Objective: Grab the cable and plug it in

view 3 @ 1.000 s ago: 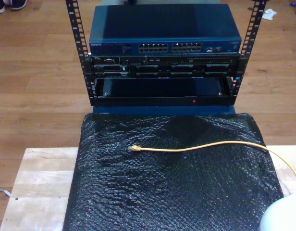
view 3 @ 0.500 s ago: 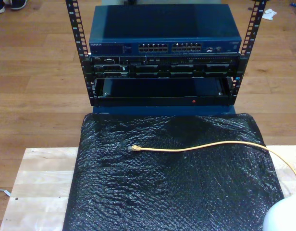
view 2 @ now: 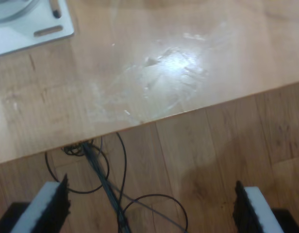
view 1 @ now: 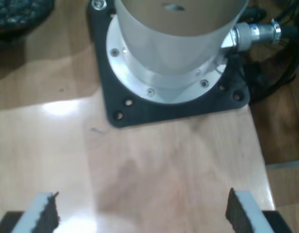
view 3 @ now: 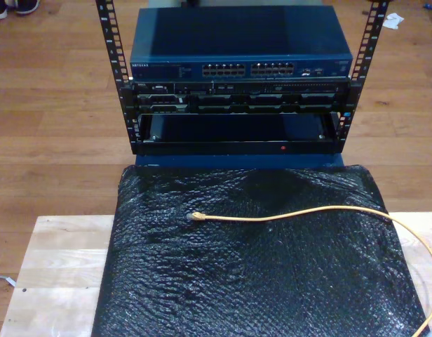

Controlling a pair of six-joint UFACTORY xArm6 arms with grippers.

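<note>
1. Right now my first gripper (view 1: 142, 213) is hanging with its fingers (view 1: 45, 216) spread wide, nothing between them, above a bare wooden tabletop (view 1: 154, 170).
2. Just beyond it, a round metal arm base (view 1: 174, 43) is sitting on a black mounting plate (view 1: 140, 114) bolted to that wood.
3. My second gripper (view 2: 152, 206) is also gaping wide and gripping nothing, hovering over the table's edge (view 2: 140, 97) and the wooden floor (view 2: 212, 160), where thin black wires (view 2: 110, 194) are lying.
4. In the exterior view, the cable (view 3: 300, 213) is lying on a black plastic sheet (view 3: 251, 281); its plug (view 3: 196, 216) is pointing toward that view's left, and the cord is running off toward that view's lower right.
5. Beyond the sheet, a blue network switch (view 3: 240, 53) is sitting in a black rack (view 3: 237, 126) on a blue stand.
</note>
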